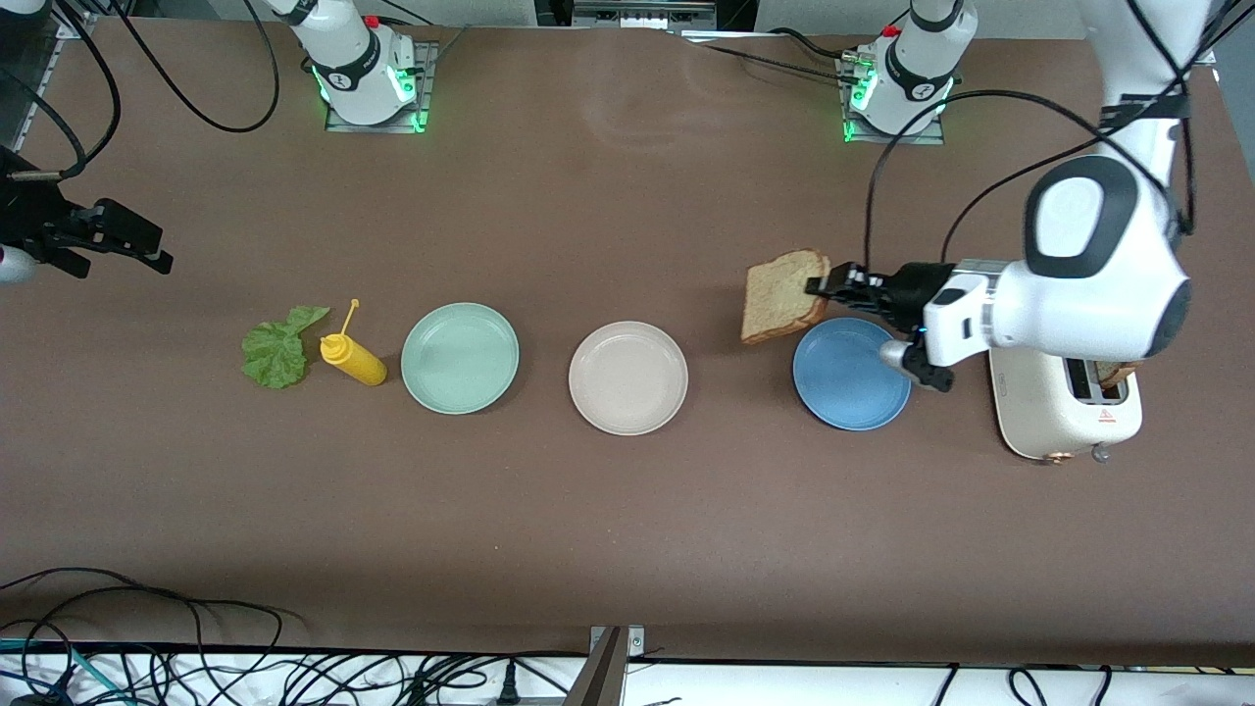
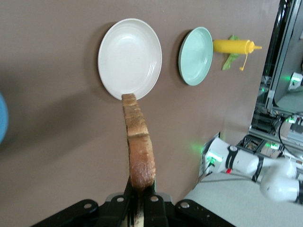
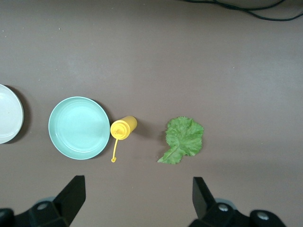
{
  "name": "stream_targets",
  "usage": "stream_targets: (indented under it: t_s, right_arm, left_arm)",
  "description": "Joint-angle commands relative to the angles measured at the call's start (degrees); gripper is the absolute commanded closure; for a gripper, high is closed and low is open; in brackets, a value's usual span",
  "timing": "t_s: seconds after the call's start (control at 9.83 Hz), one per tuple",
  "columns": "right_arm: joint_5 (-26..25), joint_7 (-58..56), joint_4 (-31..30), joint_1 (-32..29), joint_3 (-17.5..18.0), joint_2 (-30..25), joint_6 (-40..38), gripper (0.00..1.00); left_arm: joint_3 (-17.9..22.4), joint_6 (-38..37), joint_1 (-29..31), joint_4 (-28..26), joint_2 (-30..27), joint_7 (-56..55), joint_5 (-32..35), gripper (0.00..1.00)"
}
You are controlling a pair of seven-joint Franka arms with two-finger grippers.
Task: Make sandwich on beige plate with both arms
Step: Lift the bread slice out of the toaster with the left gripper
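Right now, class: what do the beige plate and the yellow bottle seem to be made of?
Beige plate: probably matte plastic or melamine, going by its dull, even cream surface without glare; ceramic is possible. Yellow bottle: likely soft squeeze plastic, smooth, slightly glossy, with a tethered cap.

you're looking at three plates lying in a row along the table. the middle plate is sitting between the plate toward the right arm's end and the plate toward the left arm's end. a bottle is standing just beside the former, with a lettuce leaf just past it. a toaster is standing beside the latter. a bread slice is hanging on edge over the table between the middle plate and the plate by the toaster.
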Motion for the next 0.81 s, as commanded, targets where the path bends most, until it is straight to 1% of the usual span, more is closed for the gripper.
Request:
stream_targets:
  t_s: [0.0,0.2,0.41,0.51,0.71]
  right_arm:
    - [0.42,-0.18,0.42,-0.07,-0.07,-0.26,-0.87,0.0]
    - [0.42,-0.18,0.42,-0.07,-0.07,-0.26,-0.79,0.0]
    - [0.51,-0.18,0.42,-0.07,-0.08,-0.26,-0.79,0.0]
    - [0.51,-0.18,0.42,-0.07,-0.07,-0.26,-0.79,0.0]
    - [0.59,-0.01,0.42,-0.07,-0.16,-0.26,-0.79,0.0]
  left_arm:
    - [0.51,7.46,-4.57,1.31,3.31,-5.49,-4.27,1.0]
    - [0.51,13.01,-7.3,0.43,4.55,-5.67,-8.76,1.0]
    - [0.51,20.98,-10.98,-2.45,5.52,-5.76,-12.28,1.0]
    - [0.51,22.51,-11.87,-2.99,5.78,-5.76,-12.64,1.0]
    - [0.51,21.83,-11.62,-3.78,6.14,-5.59,-13.52,1.0]
